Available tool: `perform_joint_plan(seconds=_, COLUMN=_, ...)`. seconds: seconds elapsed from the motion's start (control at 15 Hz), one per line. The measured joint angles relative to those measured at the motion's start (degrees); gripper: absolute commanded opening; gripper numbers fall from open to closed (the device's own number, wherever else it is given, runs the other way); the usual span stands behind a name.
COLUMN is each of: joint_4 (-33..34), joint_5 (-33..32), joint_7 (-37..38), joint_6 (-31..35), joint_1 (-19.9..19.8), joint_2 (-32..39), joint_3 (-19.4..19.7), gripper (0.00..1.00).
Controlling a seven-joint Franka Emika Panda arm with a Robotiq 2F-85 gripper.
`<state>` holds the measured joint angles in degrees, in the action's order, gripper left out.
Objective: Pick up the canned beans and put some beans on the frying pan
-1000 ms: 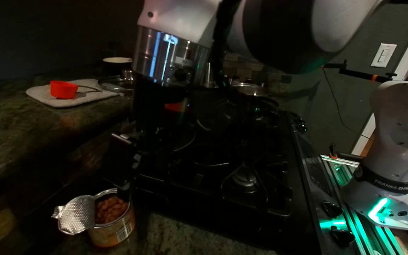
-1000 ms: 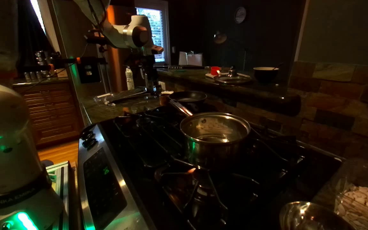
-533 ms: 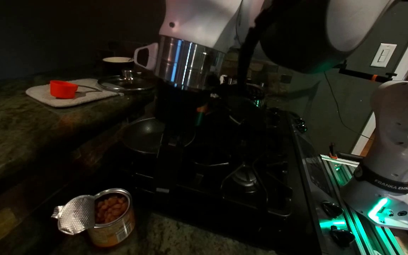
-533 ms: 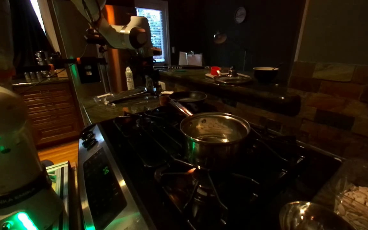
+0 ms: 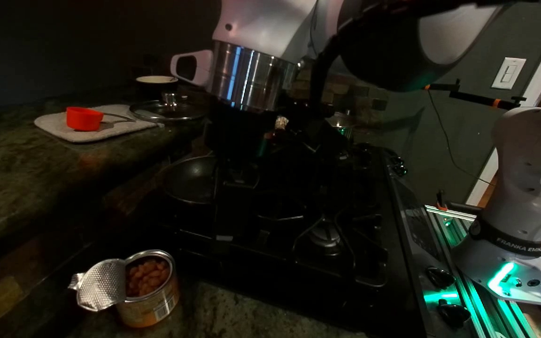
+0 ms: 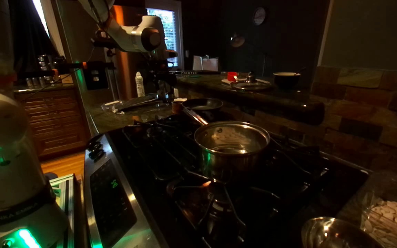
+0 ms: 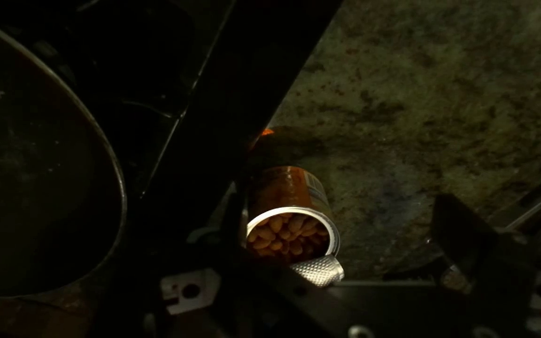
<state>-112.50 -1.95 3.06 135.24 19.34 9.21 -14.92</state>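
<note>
The can of beans (image 5: 150, 307) stands upright on the counter beside the stove, its foil lid (image 5: 102, 285) peeled back and beans (image 5: 147, 278) inside. The can also shows small in an exterior view (image 6: 177, 106) and in the wrist view (image 7: 287, 190). The dark frying pan (image 5: 190, 180) sits on the stove; its rim also shows in the wrist view (image 7: 119, 188) and in an exterior view (image 6: 203, 104). My gripper (image 7: 343, 209) is open and empty above the counter, its fingers wide apart. In the wrist view the can appears close to the left finger. In the exterior views the gripper is very dark.
A steel saucepan (image 6: 231, 162) stands on the burner grates. A red cup (image 5: 84, 119) and a glass lid (image 5: 169, 109) lie on the raised counter (image 5: 7, 188). A metal bowl (image 6: 336, 234) and a bag of pale pieces (image 6: 396, 215) stand near the stove.
My gripper has moved rightward in an exterior view, away from in front of the can, uncovering the can's rim and the frying pan. The can has not moved.
</note>
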Motion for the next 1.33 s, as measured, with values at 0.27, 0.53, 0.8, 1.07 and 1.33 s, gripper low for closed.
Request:
perform_joint_plan(seconds=0.27, joint_4=0.0, joint_5=0.0, joint_7=-0.1, joint_6=0.0, joint_1=0.0, joint_2=0.0, joint_3=0.0, gripper=1.0)
perform_joint_plan(seconds=0.53, joint_4=0.0, joint_5=0.0, joint_7=-0.1, joint_6=0.0, joint_1=0.0, joint_2=0.0, joint_3=0.0, gripper=1.0)
perform_joint_plan(seconds=0.8, joint_4=0.0, joint_5=0.0, joint_7=-0.1, joint_6=0.0, joint_1=0.0, joint_2=0.0, joint_3=0.0, gripper=1.0)
perform_joint_plan(seconds=1.07, joint_4=-0.1, joint_5=1.7, joint_7=-1.0, joint_6=3.2, joint_1=-0.3, joint_2=0.1, joint_3=-0.1, gripper=1.0)
perform_joint_plan(seconds=1.33, joint_4=-3.0, joint_5=7.7, joint_7=-9.4, joint_6=15.1, joint_1=-1.3, joint_2=1.3, joint_3=-1.6, gripper=1.0)
